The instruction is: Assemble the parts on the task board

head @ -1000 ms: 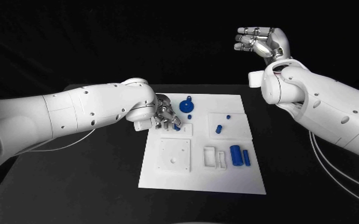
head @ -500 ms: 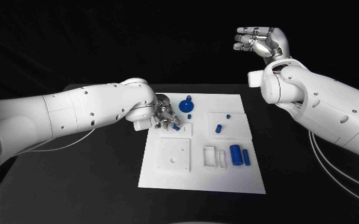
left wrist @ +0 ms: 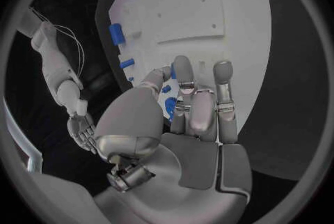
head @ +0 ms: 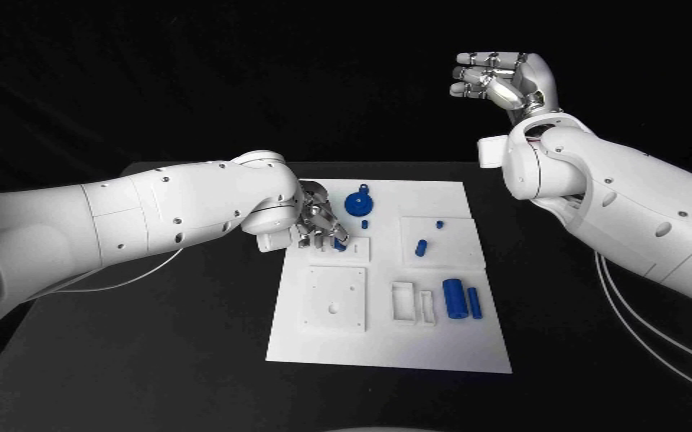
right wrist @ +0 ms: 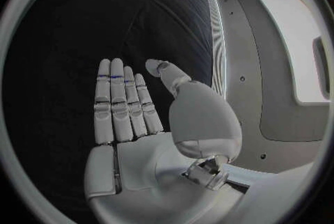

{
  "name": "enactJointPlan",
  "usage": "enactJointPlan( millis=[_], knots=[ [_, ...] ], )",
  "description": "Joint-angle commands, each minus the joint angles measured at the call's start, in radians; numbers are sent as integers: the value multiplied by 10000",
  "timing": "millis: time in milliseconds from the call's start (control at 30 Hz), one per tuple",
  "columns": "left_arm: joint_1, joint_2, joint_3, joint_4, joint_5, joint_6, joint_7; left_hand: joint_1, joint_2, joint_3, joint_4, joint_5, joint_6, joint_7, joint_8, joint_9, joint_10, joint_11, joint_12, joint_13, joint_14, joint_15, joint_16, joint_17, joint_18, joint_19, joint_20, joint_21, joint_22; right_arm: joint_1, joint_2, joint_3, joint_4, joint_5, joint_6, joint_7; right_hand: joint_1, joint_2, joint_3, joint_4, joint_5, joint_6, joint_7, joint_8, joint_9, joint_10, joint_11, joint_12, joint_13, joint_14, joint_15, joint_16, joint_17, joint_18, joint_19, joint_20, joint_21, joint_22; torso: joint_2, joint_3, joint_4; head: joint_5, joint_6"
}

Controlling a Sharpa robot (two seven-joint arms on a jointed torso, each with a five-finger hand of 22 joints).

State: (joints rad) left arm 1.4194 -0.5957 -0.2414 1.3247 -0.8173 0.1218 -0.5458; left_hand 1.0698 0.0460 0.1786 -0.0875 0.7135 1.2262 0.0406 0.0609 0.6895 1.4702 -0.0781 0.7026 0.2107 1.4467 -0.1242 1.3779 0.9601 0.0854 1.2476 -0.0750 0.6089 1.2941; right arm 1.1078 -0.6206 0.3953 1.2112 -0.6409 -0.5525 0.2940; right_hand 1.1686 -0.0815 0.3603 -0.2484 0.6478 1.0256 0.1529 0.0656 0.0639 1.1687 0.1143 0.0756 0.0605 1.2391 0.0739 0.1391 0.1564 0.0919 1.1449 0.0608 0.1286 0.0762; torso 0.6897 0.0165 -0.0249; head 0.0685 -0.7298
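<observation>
Left hand: your left hand (head: 320,223), silver metal over a white arm, sits low on the task board's far-left part, fingers curled down around a small blue part (left wrist: 170,107); the wrist view shows blue between the fingers, but you cannot tell whether it is pinched or only touched.
Right hand: your right hand (head: 498,77) is raised well above and behind the table, fingers straight and side by side, thumb apart, holding nothing.
Task board: a flat white rectangular plate (head: 389,347) with raised white square blocks, lying mid-table.
Parts: besides the one at your left hand, you see about six blue pieces on the board: one round disc with a tab (head: 361,201), one thick cylinder (head: 456,298), one slimmer bar (head: 475,301) just beside it, one short peg (head: 421,247), two tiny stubs.
Table: matte black (head: 173,372).
</observation>
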Motion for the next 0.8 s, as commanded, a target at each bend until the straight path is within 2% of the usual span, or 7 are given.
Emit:
enactJointPlan(
  millis=[33, 800],
  knots=[
    [-31, 0, -14, -4, -180, 189, 52, 1, 89, 1016, -952, 27, 1828, -1016, 67, 4348, 453, -148, 64, -11, 35, -15, 33, 13, 195, 59, -16, -47, 46, 2, 21, 6, -8, -4, 161, 25, -61, 11, 7, -62, 31, -30, -7, -34, -12, -89, -5, -27, -7, -82, 17, 43, -9, -46, -49, -6, 34, -8, 3, 0, 5, -7, -15],
    [-36, -12, -14, -16, -12, 678, -46, -25, 97, 1052, -1009, 69, 1841, -1021, 69, 4399, 451, -153, 110, -36, 39, -12, 58, 55, 167, 115, -38, -202, 219, 2, 56, 5, -66, -4, 295, -54, -108, 19, -12, -41, 41, -41, -6, -35, -12, -100, 0, -27, -7, -93, 23, 53, -19, -47, -75, 3, 63, -22, 4, 0, -6, -25, -31]
  ],
)
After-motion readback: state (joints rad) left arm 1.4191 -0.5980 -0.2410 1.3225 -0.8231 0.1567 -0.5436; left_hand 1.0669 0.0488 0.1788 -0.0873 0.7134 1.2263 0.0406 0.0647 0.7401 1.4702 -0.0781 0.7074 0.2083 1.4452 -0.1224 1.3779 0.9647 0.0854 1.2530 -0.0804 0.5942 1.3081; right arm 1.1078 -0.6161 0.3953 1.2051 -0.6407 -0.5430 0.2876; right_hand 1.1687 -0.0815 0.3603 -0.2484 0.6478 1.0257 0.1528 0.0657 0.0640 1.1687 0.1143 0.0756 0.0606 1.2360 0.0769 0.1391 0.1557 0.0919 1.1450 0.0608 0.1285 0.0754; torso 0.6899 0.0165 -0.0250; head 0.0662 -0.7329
